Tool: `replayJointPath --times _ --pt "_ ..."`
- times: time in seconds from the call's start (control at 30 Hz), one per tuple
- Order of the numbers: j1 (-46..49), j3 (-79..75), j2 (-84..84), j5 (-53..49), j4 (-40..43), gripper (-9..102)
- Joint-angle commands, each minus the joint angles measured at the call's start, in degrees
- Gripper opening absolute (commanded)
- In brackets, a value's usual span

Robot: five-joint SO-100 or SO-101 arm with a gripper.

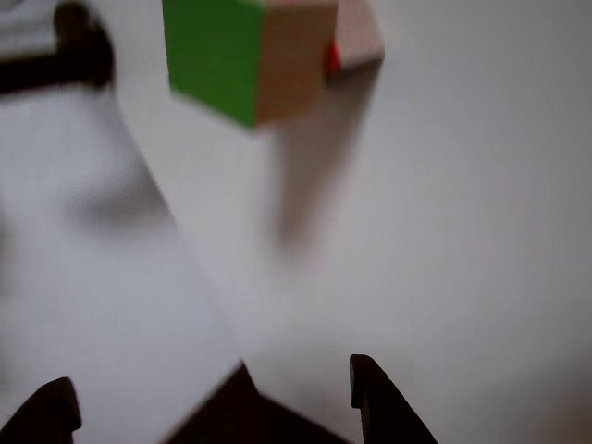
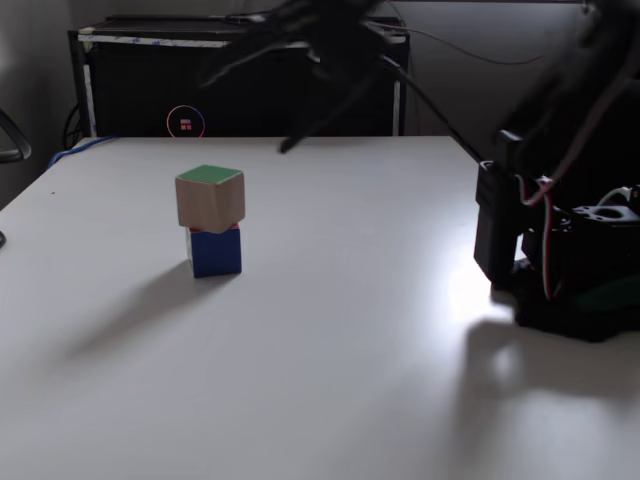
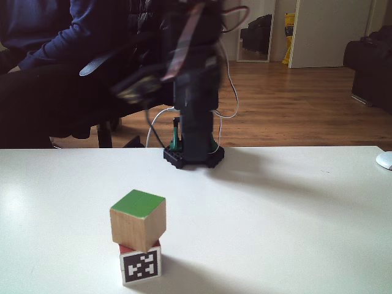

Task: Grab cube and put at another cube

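Cube (image 3: 138, 219) sits on top of another cube (image 3: 141, 264), twisted a bit, corner overhanging. Pincer (image 1: 213, 398) released, empty, well above another cube. Risk imo: top block slides off if desk (image 2: 350, 330) gets bumped, seating looks sketchy.

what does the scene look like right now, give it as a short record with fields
green cube: stacked on the lower cube, green face up, turned slightly askew
lower cube: on the table, red top edge showing, blue side in a fixed view, black-and-white marker on another side
gripper: clear of the stack, holding nothing, jaws apart
arm: blurred, raised above the table
table: white
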Motion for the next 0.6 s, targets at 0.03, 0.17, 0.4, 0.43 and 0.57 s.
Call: replayJointPath --times 0.03,0.17,0.4,0.43,0.57 --pt "-6.50 17.14 16.35 0.44 -7.65 41" --pt "-9.05 28.39 26.81 -2.29 -12.22 36" --pt "-8.70 43.95 50.98 -7.73 -11.69 27" --pt "-8.53 45.88 53.53 -8.70 -11.07 25" --pt "-5.63 49.83 53.88 -9.93 -12.74 13"
